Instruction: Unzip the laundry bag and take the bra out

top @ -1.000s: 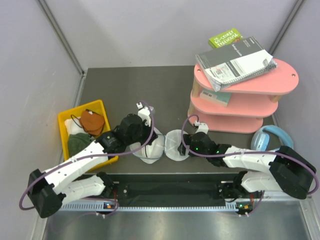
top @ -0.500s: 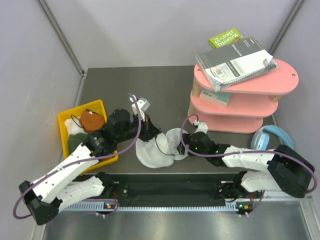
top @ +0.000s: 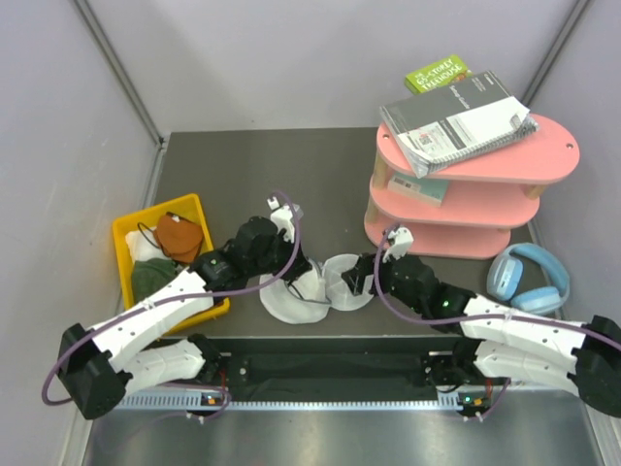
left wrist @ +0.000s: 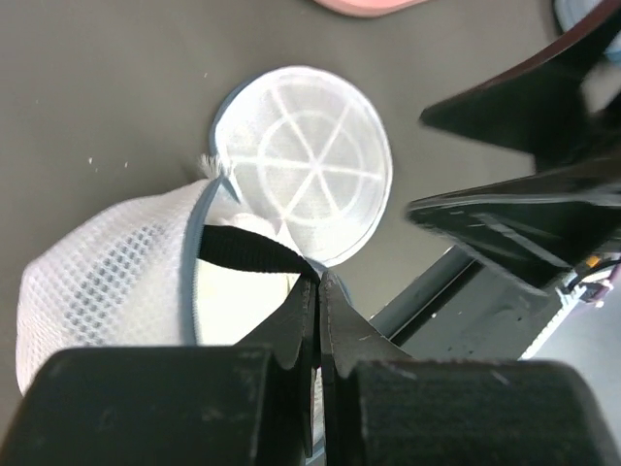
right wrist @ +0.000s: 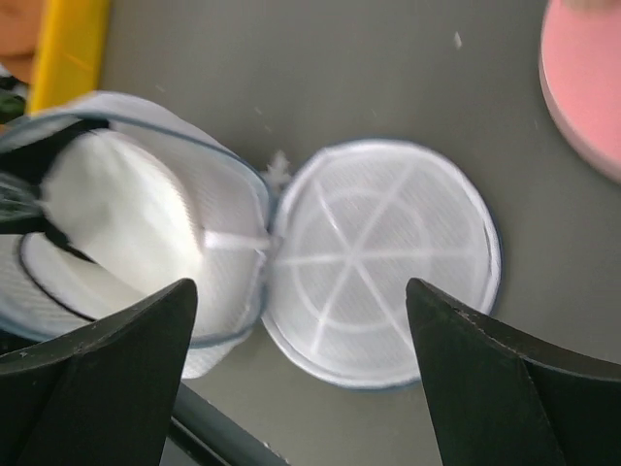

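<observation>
The laundry bag (top: 283, 305) lies unzipped near the front of the table, its white mesh dome (left wrist: 107, 282) hinged to a flat round lid (left wrist: 306, 180). Inside the dome sits the bra (right wrist: 126, 209), pale fabric with a black strap (left wrist: 247, 248). My left gripper (left wrist: 318, 282) is shut on the end of that strap at the bag's mouth. My right gripper (right wrist: 299, 287) hangs open just above the lid (right wrist: 378, 257), touching nothing.
A yellow bin (top: 127, 233) at the left holds a rust-orange cloth (top: 179, 236) and a dark green cloth (top: 150, 277). A pink shelf (top: 466, 199) with books stands at the back right, pale blue headphones (top: 529, 275) beside it. A black rail (top: 330, 369) runs along the near edge.
The left gripper stayed shut over the bag's mouth. The bag's dome has shifted toward the front. The right wrist has drawn back and up from the lid.
</observation>
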`<state>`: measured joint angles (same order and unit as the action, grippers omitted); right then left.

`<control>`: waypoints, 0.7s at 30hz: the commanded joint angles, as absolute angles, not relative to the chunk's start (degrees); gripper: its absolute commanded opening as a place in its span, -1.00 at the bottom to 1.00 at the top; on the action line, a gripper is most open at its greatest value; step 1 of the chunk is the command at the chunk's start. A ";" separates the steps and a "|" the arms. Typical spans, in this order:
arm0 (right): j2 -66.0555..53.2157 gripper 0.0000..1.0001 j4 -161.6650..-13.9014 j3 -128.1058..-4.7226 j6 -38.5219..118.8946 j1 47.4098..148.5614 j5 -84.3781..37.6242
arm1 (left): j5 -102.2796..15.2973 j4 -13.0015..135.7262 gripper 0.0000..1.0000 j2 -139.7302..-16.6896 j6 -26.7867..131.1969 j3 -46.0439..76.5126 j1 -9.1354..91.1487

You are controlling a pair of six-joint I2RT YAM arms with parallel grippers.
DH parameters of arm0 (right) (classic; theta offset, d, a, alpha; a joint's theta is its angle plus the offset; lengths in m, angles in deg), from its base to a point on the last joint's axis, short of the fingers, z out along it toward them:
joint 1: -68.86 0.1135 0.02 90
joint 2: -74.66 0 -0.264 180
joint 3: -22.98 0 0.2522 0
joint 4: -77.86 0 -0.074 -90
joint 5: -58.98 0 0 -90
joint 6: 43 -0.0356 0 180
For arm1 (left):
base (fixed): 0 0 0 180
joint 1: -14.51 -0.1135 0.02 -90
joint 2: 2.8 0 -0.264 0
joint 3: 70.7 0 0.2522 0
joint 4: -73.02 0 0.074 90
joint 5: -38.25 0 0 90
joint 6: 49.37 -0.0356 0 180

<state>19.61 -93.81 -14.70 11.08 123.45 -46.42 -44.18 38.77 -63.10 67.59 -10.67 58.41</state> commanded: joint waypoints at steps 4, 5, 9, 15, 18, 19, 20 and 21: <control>17.36 0.71 -113.92 -13.98 26.69 124.84 -42.54 | -47.36 42.91 -1.00 -61.69 69.28 -11.93 57.84; 15.44 0.70 -115.96 -13.90 27.57 124.93 -40.79 | -47.53 43.00 -1.00 -61.52 69.63 -12.02 57.84; 9.11 0.63 -124.75 -14.95 30.64 125.37 -36.22 | -47.71 43.00 -1.00 -60.46 70.16 -12.11 57.57; -0.12 0.55 -133.81 -16.97 32.23 125.72 -31.90 | -46.92 42.21 -1.00 -59.76 69.63 -11.50 57.22; -3.12 0.54 -137.68 -17.50 32.41 125.81 -31.28 | -46.39 42.38 -1.00 -59.67 69.19 -11.50 57.05; -3.91 0.54 -138.99 -17.67 32.50 125.81 -29.72 | -46.30 42.47 -1.00 -59.76 69.19 -11.50 56.96; -5.39 0.52 -139.44 -18.20 32.41 125.81 -28.92 | -46.22 42.47 -1.00 -59.67 69.10 -11.58 56.96; -6.19 0.51 -139.79 -18.64 32.50 125.81 -28.82 | -46.04 42.65 -1.00 -59.76 69.02 -11.58 56.87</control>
